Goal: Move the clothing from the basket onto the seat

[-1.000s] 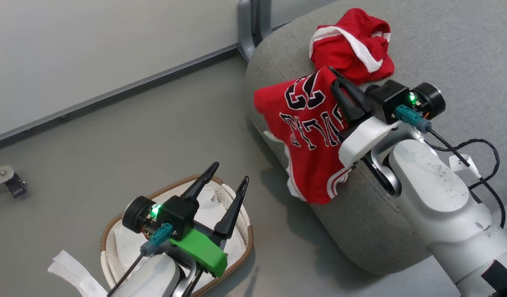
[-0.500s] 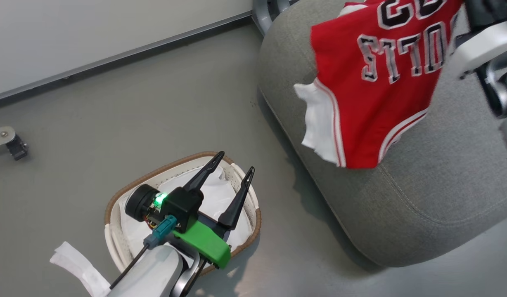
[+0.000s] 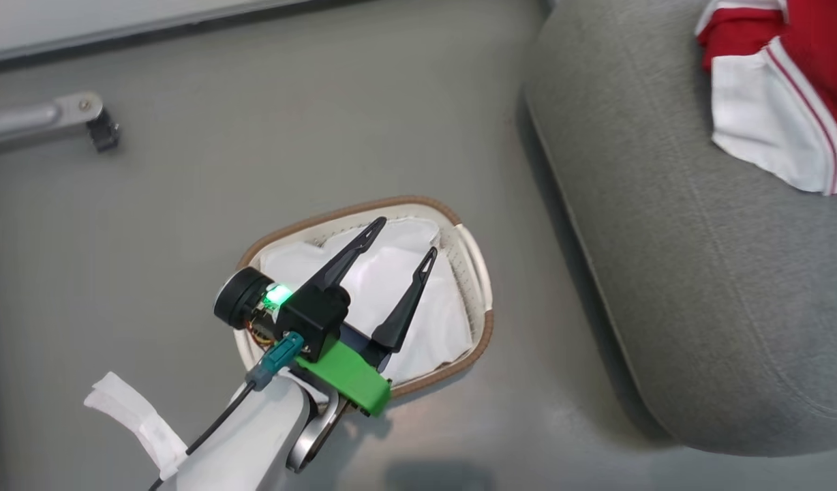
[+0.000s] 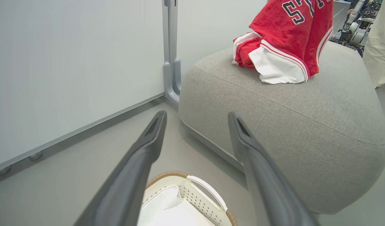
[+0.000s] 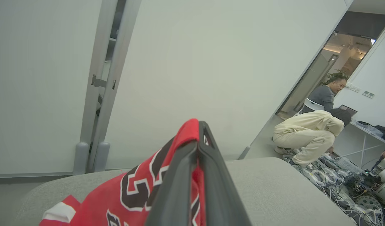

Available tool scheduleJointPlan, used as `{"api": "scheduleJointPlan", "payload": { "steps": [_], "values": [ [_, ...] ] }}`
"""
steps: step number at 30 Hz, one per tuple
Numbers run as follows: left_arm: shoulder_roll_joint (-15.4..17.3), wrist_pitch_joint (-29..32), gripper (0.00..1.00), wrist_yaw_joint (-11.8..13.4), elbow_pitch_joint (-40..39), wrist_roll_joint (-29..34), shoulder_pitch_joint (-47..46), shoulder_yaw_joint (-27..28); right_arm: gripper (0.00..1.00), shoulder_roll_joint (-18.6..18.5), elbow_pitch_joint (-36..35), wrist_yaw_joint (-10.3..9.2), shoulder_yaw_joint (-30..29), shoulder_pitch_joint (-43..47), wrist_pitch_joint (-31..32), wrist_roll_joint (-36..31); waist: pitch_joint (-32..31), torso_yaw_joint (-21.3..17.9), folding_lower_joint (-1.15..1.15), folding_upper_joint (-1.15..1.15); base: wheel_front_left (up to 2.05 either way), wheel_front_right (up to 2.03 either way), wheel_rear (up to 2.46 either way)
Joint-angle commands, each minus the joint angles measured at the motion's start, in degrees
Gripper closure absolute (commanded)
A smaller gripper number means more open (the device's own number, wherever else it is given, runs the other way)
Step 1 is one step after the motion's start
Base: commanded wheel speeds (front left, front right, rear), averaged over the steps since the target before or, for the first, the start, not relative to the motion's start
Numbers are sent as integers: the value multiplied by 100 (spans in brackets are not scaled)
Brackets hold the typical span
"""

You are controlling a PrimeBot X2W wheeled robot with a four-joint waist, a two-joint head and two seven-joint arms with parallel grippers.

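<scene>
floor: smooth matt grey floor [image 3: 255,136] | wall: pale grey-white panel wall [image 4: 70,56], grey skirting strip [image 4: 86,130] along its foot | post: upright grey metal post [image 4: 170,47] between panels | left: grey metal leg with black tip [image 3: 57,119] on floor | far right: open doorway [image 5: 346,53], bright ceiling lamp [image 5: 372,41] beyond, tangled cables [image 5: 336,179] on floor

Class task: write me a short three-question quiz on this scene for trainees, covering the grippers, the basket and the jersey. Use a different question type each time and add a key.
1. True or false: the left gripper is shut on the white cloth in the basket.
2. The right gripper clamps: A the red jersey; B a basket handle; C nothing.
3. Fill in: the basket stands on the ____.
Key: 1 false, it hangs open over the basket; 2 A; 3 floor.
</scene>
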Motion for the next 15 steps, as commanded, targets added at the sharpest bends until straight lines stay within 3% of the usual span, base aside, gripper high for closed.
{"api": "scheduleJointPlan", "payload": {
  "steps": [1, 8, 15],
  "values": [
    [-11, -3, 0, -9, -14, 15, -132, 8, 100, 55, 103, -8, -120, 102, -38, -170, 542, 525, 0, 0, 0, 0, 0],
    [-35, -4, 0, 19, -58, 69, -245, 20, 100, 549, 674, -8, -785, 365, -191, -765, 853, 681, 0, 0, 0, 0, 0],
    [-92, -4, 0, 38, -134, 98, -206, 125, 100, 954, 805, -8, -1227, 533, -304, -1096, 858, 586, 0, 0, 0, 0, 0]
  ]
}}
